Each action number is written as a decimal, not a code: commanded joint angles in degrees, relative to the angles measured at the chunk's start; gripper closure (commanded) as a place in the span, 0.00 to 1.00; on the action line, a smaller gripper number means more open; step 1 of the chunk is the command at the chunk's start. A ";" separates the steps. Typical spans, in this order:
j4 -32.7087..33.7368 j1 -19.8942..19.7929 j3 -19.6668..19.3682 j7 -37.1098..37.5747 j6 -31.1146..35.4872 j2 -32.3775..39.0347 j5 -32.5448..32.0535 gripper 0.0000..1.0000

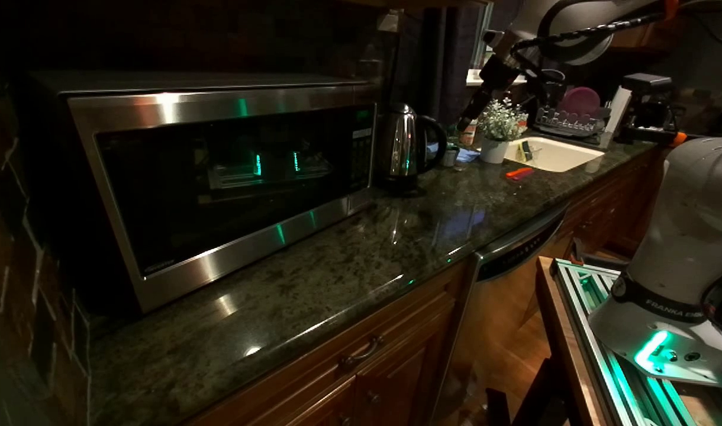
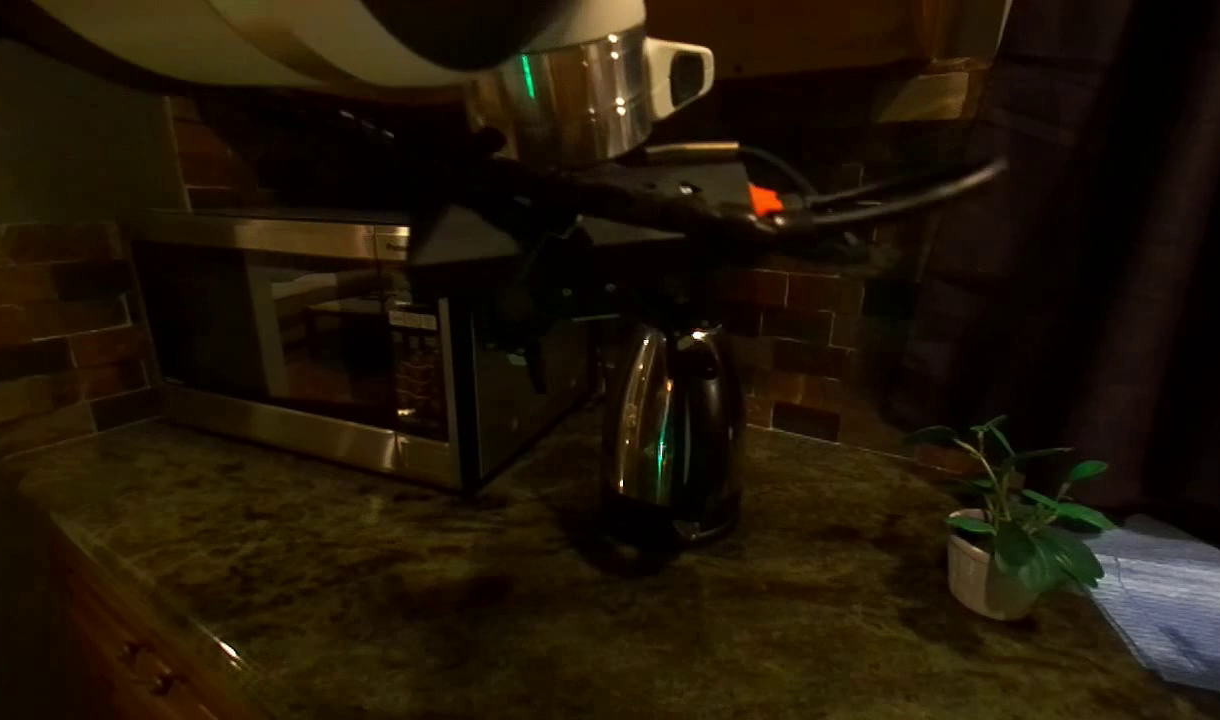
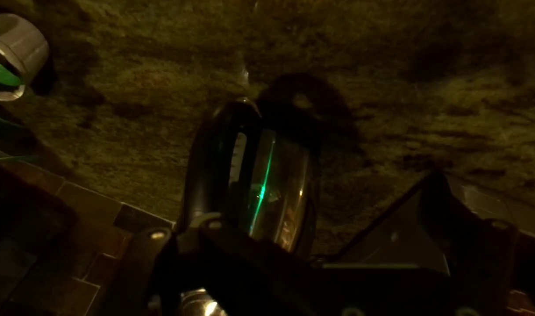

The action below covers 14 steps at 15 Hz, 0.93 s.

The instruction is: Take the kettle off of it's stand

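The shiny silver kettle (image 1: 398, 145) stands upright on its dark base (image 1: 401, 188) beside the microwave. Its dark loop handle (image 1: 438, 142) faces away from the microwave. In an exterior view the kettle (image 2: 660, 430) stands below my gripper (image 2: 600, 330), which is very dark there. In an exterior view my gripper (image 1: 469, 115) appears to the right of the handle. In the wrist view my gripper (image 3: 313, 197) has its fingers wide apart with nothing held. The left finger overlaps the top of the kettle (image 3: 280, 188) and handle (image 3: 201, 171); contact cannot be told.
The big microwave (image 1: 231, 171) stands right beside the kettle and also shows in an exterior view (image 2: 300, 340). A small potted plant (image 2: 985, 580) and a blue cloth (image 2: 1180, 610) lie on the handle side. A larger plant pot (image 1: 494, 150) and the sink (image 1: 565, 157) are beyond.
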 commanded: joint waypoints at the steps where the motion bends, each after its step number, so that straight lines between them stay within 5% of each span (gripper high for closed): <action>1: 1.82 0.64 -4.24 -7.47 4.09 5.46 4.64 0.00; 8: 8.93 4.84 -9.67 -21.37 6.90 12.52 13.18 0.00; 14: 14.62 12.71 -17.24 -36.87 4.38 16.76 29.66 0.00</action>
